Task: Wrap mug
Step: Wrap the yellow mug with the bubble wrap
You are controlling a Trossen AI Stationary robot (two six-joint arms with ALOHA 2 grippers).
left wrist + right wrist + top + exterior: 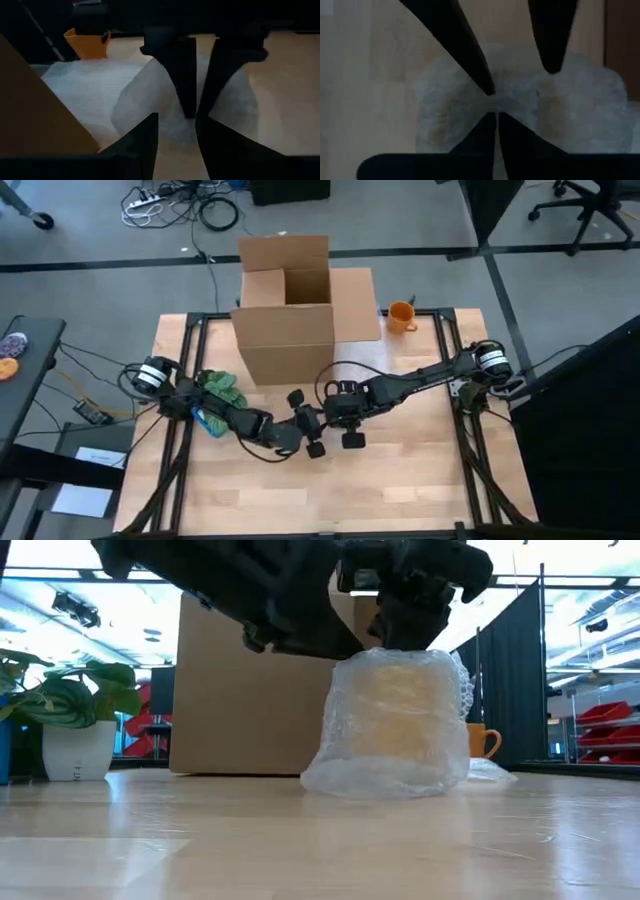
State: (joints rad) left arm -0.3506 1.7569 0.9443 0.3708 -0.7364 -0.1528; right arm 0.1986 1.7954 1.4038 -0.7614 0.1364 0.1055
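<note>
**High view to wrist views: both grippers meet over a bubble-wrapped mug**

High view: the two arms reach in from 9 and 3 o'clock and meet near the middle of the wooden table (400, 480), just at 6 o'clock of the open cardboard box (290, 315). The left gripper (305, 435) and right gripper (335, 418) sit almost touching each other, and their dark bodies hide the wrapped mug below. A bare orange mug (401, 315) stands at the table's far edge, at 3 o'clock of the box. A green cloth (222, 388) lies by the left arm.

Low view: the wrapped mug (395, 720) stands upright on the table in front of the box, cloaked in bubble wrap that flares out at the base. The grippers hang directly over its top at 12 o'clock, dark against the room; which one touches the wrap I cannot tell here. The orange mug peeks out at 3 o'clock behind it, and a potted plant (70, 715) stands far off at 9 o'clock.

Left wrist view: the left gripper's fingers (137, 145) stand moderately apart, holding nothing, with the wrap lying just beyond them. The other arm's fingers (182, 75) press down into the bundle.

Right wrist view: the right gripper's fingers (480, 137) are closed to a narrow pinch on a gathered fold of wrap at the top of the mug.
</note>
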